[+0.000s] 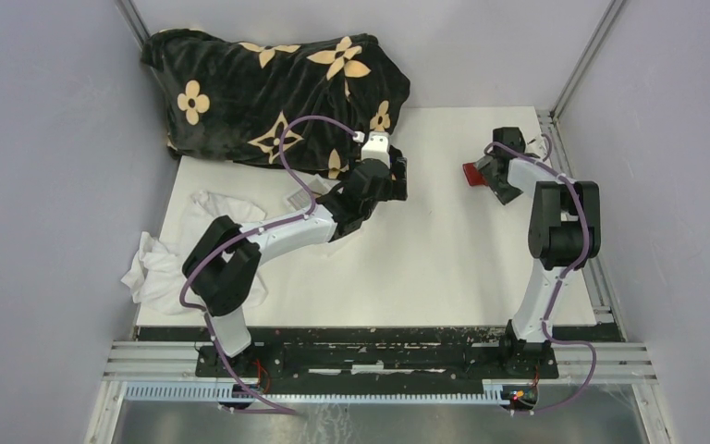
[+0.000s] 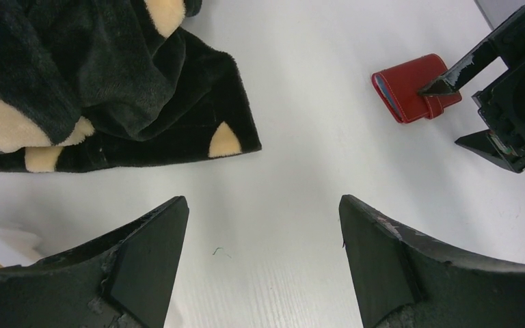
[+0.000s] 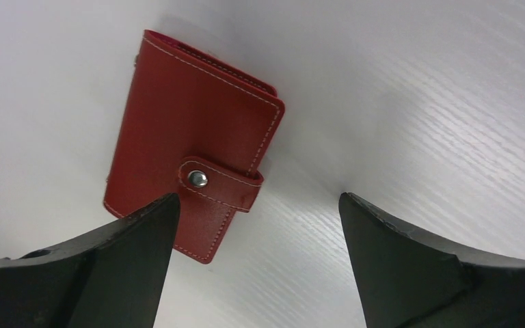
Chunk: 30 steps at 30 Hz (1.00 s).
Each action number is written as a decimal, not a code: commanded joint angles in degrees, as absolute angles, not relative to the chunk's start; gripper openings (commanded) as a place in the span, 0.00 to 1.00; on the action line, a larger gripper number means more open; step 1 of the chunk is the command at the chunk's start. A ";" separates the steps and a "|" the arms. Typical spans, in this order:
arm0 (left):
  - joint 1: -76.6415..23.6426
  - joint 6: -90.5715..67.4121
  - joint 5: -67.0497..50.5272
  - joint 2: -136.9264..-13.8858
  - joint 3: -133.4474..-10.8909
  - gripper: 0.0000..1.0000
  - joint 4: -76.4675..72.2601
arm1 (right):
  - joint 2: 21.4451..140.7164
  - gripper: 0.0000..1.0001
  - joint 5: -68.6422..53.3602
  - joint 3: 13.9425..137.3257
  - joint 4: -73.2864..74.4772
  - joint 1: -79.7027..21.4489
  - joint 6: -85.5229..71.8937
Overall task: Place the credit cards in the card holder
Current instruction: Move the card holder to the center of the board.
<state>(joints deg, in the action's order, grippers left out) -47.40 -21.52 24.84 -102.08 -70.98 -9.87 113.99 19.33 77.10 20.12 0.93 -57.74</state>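
The card holder [image 3: 191, 130] is a red wallet, shut with its snap tab fastened, lying flat on the white table. It shows at the back right in the top view [image 1: 471, 174] and in the left wrist view [image 2: 410, 85], where a pale blue edge shows at its end. No loose credit cards are in view. My right gripper [image 3: 256, 201] is open just above the wallet, its left finger over the wallet's near corner. My left gripper [image 2: 263, 219] is open and empty over bare table, left of the wallet and next to the blanket's edge.
A black blanket with cream flowers [image 1: 268, 92] lies bunched at the back left, its edge near my left gripper [image 2: 109, 102]. A crumpled white cloth [image 1: 162, 264] hangs over the table's left edge. A small clear striped object [image 1: 296, 199] lies by the left arm.
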 commanded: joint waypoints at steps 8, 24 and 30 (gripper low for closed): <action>-47.79 -17.43 24.26 -103.68 -73.39 0.88 -15.99 | 117.46 0.93 18.31 82.72 17.74 2.27 -58.36; -47.77 -17.70 24.97 -104.33 -73.39 0.88 -16.08 | 119.85 0.77 16.92 86.19 25.01 2.77 -56.74; -47.76 -18.05 25.07 -103.70 -72.57 0.88 -16.08 | 119.60 0.65 14.97 85.87 26.72 2.66 -55.07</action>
